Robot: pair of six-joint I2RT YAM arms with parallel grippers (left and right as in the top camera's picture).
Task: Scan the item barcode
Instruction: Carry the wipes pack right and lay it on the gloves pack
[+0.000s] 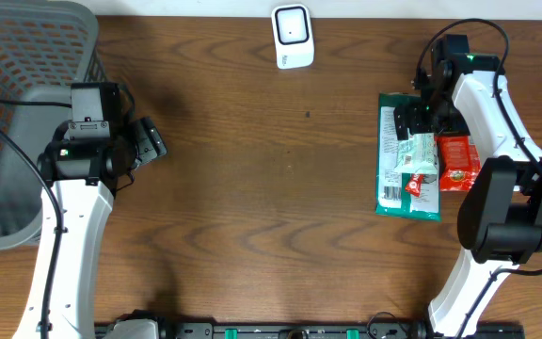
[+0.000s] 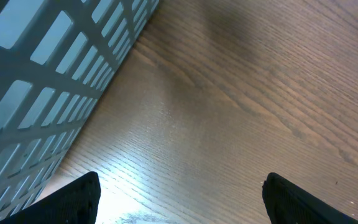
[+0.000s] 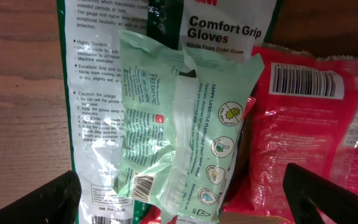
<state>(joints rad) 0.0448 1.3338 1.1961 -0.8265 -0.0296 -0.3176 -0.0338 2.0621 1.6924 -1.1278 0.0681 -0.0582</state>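
Four items lie piled at the right of the table: a green 3M gloves pack (image 1: 390, 151) (image 3: 92, 93), a pale green wipes pack (image 1: 418, 153) (image 3: 179, 124) on top of it, a small red packet, and a red pack (image 1: 457, 162) (image 3: 309, 118) beside them. The wipes pack shows a small barcode (image 3: 143, 185), and the red pack shows another barcode (image 3: 306, 81). My right gripper (image 1: 410, 119) (image 3: 182, 199) hovers open over the pile, its fingers straddling the wipes pack without touching it. A white scanner (image 1: 293, 36) stands at the far middle. Over bare wood at the left, my left gripper (image 1: 153, 141) (image 2: 179, 193) is open and empty.
A grey mesh basket (image 1: 26, 56) (image 2: 42, 74) fills the far left corner, right beside the left gripper. Bare wooden tabletop (image 1: 271, 188) stretches between the two arms.
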